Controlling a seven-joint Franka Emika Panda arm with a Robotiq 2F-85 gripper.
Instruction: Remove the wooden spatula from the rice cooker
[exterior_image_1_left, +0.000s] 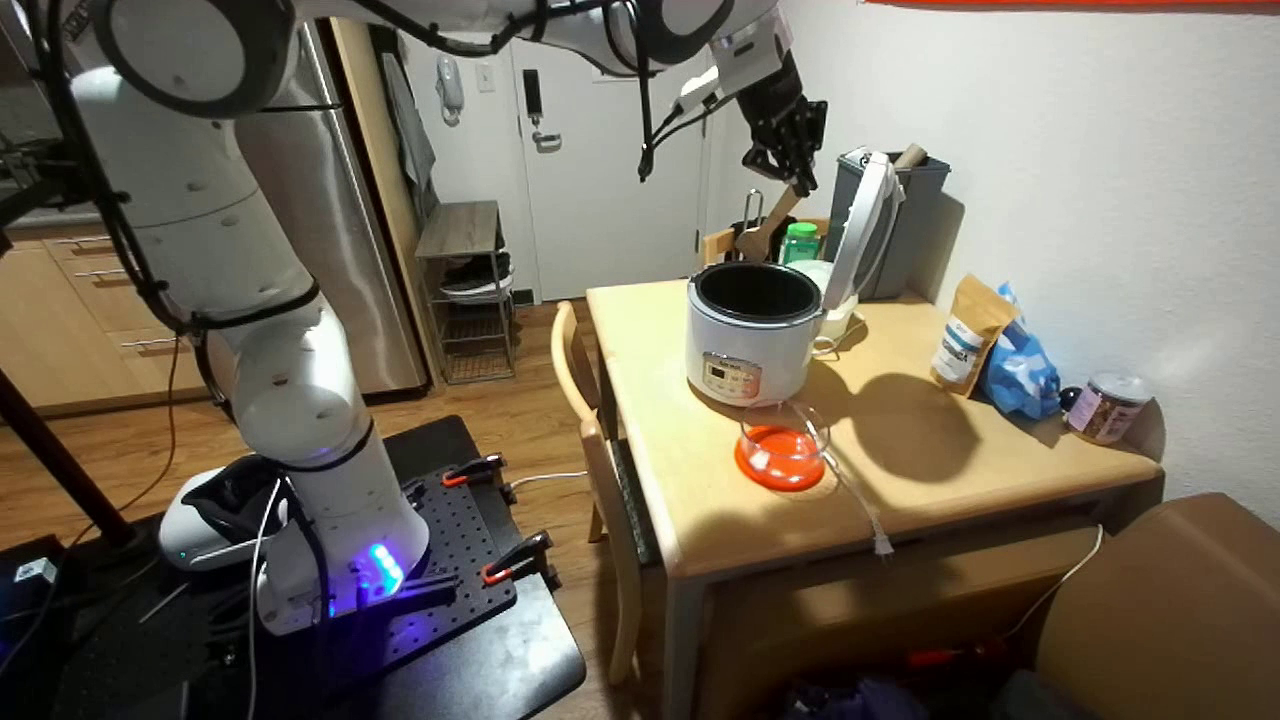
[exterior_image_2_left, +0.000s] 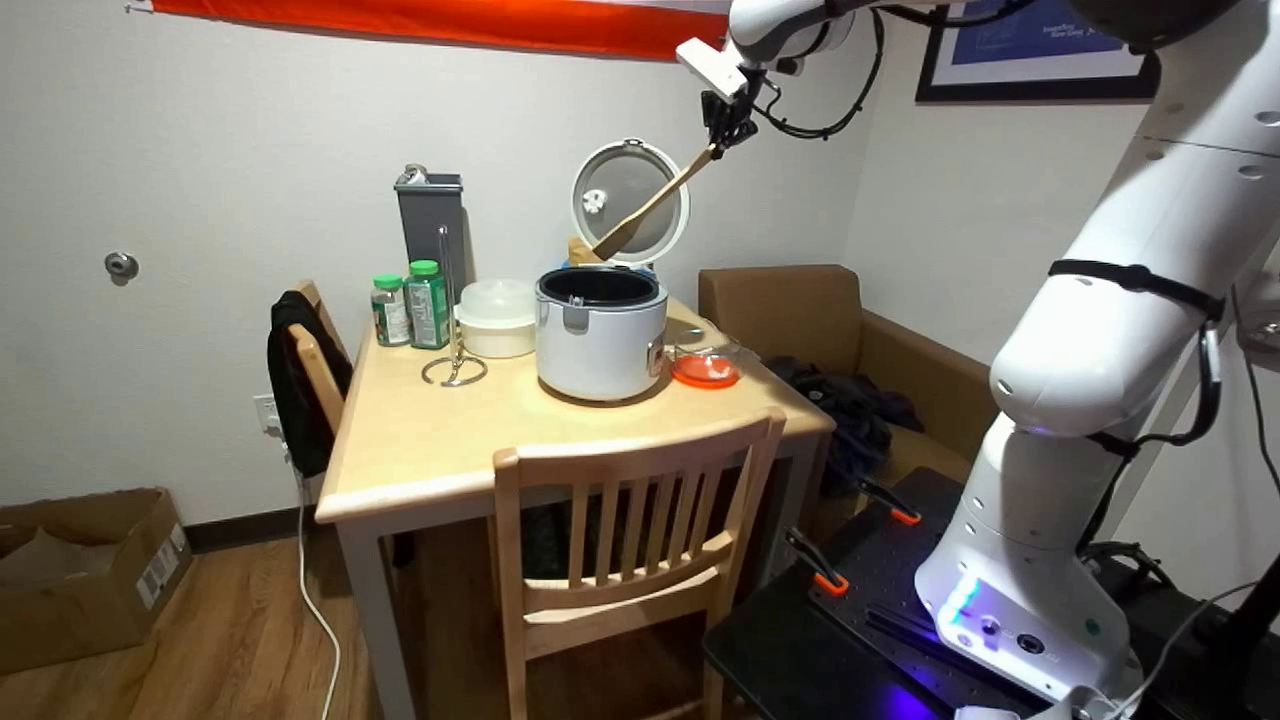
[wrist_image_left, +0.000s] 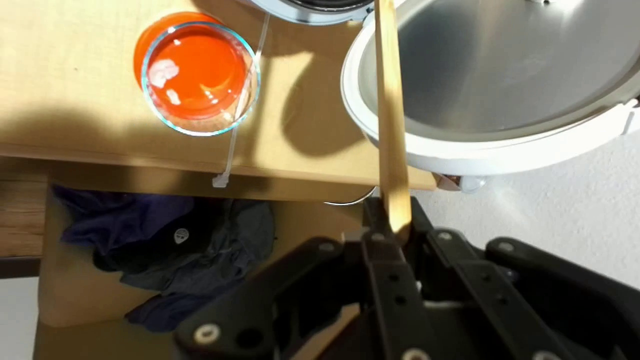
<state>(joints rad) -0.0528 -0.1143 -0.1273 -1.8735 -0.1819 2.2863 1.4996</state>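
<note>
Gripper (wrist_image_left: 397, 220) closest to the wrist camera, clamped about the butt of the spatula (wrist_image_left: 391, 115); jaws lie along both sides of the wood. Spatula in the air, slanted, handle end high, blade low. In both exterior views the blade shows above the cooker (exterior_image_2_left: 600, 350), no part seen dipping past the rim. Whether it sits directly over the opening or off to one side: cannot tell.

Cooker upright on the table (exterior_image_2_left: 430, 430), open. Lid (exterior_image_2_left: 625, 180) swung up; spatula crosses in front of it in an exterior view. No contact seen, though not certain.

Progress: grasp done, lift-out judged done. Left, by my estimate: carry the spatula away from cooker and lid, lay it down, let go. Task gives no set-down spot.

Pose: arm (exterior_image_2_left: 1130, 230) rises from its base and reaches high across to the table; wrist well above the cooker, gripper angled downward. Height judged enough for the blade to pass over the rim; the raised lid seems the likelier snag on a sideways move.

Further out: glass bowl (wrist_image_left: 201, 80) partly over an orange disc (exterior_image_2_left: 705, 375) near the cooker; green-capped jars (exterior_image_2_left: 428, 305) on the opposite side.
</note>
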